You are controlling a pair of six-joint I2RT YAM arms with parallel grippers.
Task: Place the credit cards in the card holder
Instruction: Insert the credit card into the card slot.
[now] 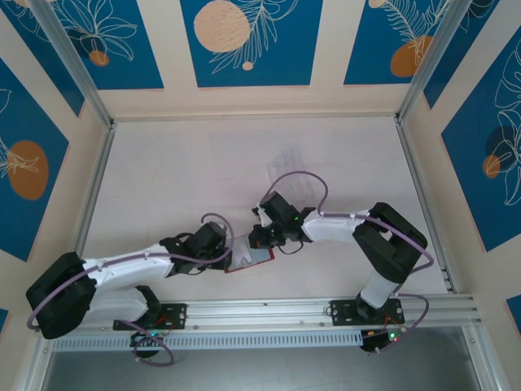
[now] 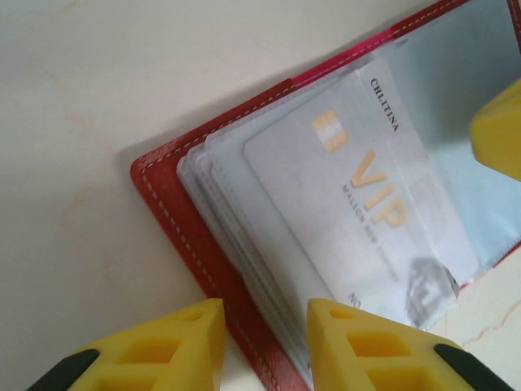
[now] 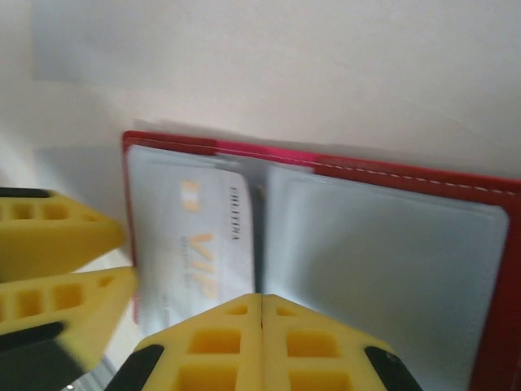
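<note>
Overhead, the holder (image 1: 248, 259) is seen lying open on the table (image 1: 179, 179), low and just left of centre, with both claws meeting over it. The left claw (image 1: 232, 253) is placed at its left end and the right claw (image 1: 260, 243) at its upper right. A clear tray (image 1: 291, 160) is faintly made out above centre, well apart from the holder.

Left wrist view:
- The red cover (image 2: 175, 212) is seen running diagonally from centre left to the bottom, with clear sleeves stacked on it.
- One pale grey card (image 2: 358, 212) marked VIP is laid on the sleeves at centre right. Whether it is tucked under a sleeve cannot be told.
- The left claw (image 2: 267, 350) is held with its fingers apart at the bottom edge. One finger is over bare table (image 2: 98, 98) beside the cover, the other over the sleeves, so the cover's edge runs between them. Contact of the tips cannot be told.
- A yellow finger (image 2: 498, 130) of the right claw is seen at the right edge.

Right wrist view:
- The holder (image 3: 391, 173) is spread across the frame, with the card (image 3: 203, 244) on its left half.
- The right claw (image 3: 260, 326) is closed at bottom centre, fingers pressed together, with nothing seen between them. Its tips are set at the fold, just beside the card's lower right corner.
- The left claw (image 3: 122, 261) is seen at the holder's left edge.
</note>
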